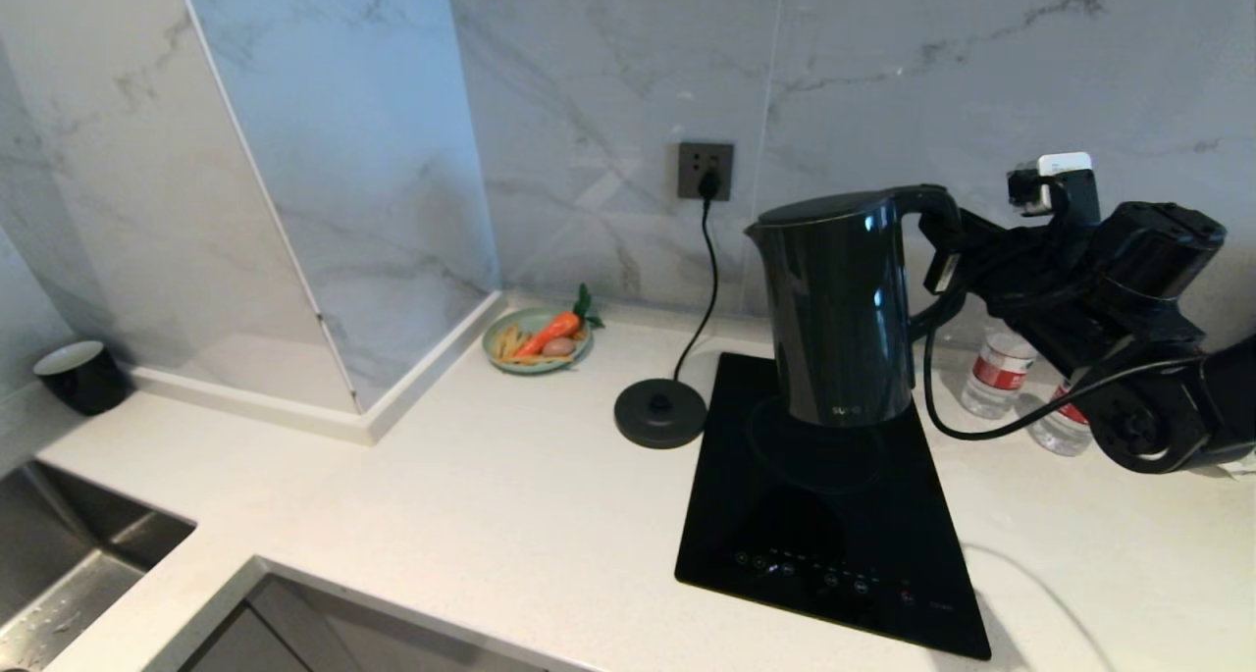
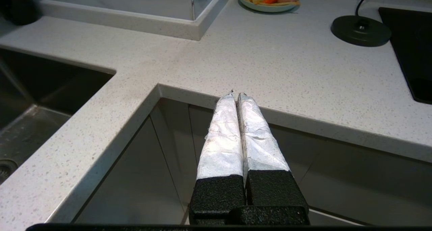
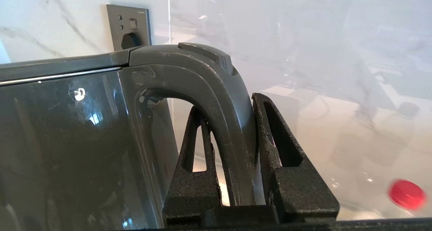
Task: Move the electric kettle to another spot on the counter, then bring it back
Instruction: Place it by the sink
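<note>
A white bench [image 1: 442,515] carried a black cooktop [image 1: 834,544]. The kettle [image 1: 839,309] stood upright over the cooktop's back part, the right pincer [image 3: 233,123] clamped on its handle. The left pincer [image 2: 235,95], fingers pressed together, hung off the bench's front edge.

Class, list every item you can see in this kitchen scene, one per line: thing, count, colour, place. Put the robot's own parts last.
electric kettle: one, glossy black, over the cooktop's back part
base disc: one, black, corded, on the counter left of the cooktop
cooktop: one, black glass, on the counter
counter: one, white speckled
wall socket: one, grey, behind the kettle
plate of food: one, green, by the back wall
cup: one, black, far left
water bottles: two, clear with red labels, behind the right arm
sink: one, steel, front left
left end effector: shut, before the counter's front edge
right end effector: shut on the kettle's handle
</note>
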